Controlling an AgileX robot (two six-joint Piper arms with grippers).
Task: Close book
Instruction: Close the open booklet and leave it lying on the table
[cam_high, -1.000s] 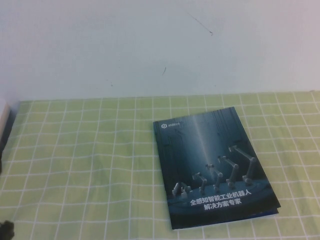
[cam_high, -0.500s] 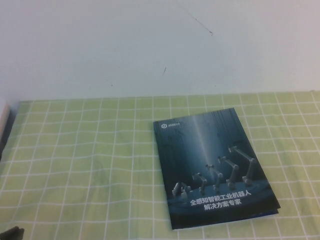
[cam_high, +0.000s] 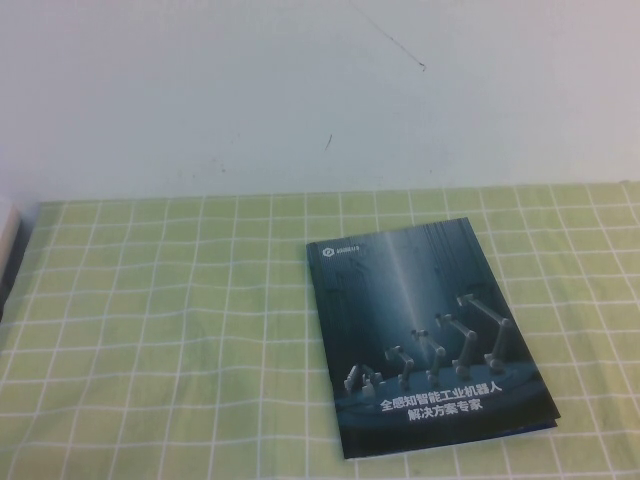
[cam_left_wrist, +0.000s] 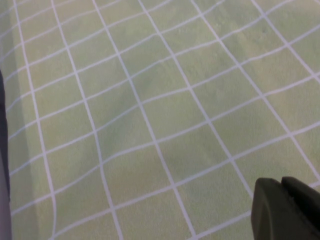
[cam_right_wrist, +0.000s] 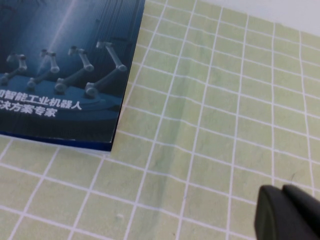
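1. The book (cam_high: 425, 340) lies closed, cover up, toward 4 o'clock on the checked tabletop (cam_high: 150, 300). The closing looks done, and only parking the arms seems left.
2. The left gripper (cam_left_wrist: 281, 205) hangs over bare tabletop. The right gripper (cam_right_wrist: 282, 207) hangs near the book's 5 o'clock corner. Both are cropped to dark stubs, so I cannot tell how their jaws stand.

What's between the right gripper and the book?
Nothing visible. In the right wrist view only bare checked cloth separates the right gripper from the book, which already lies closed, cover up. The left gripper hangs over bare cloth, with no book in its view.
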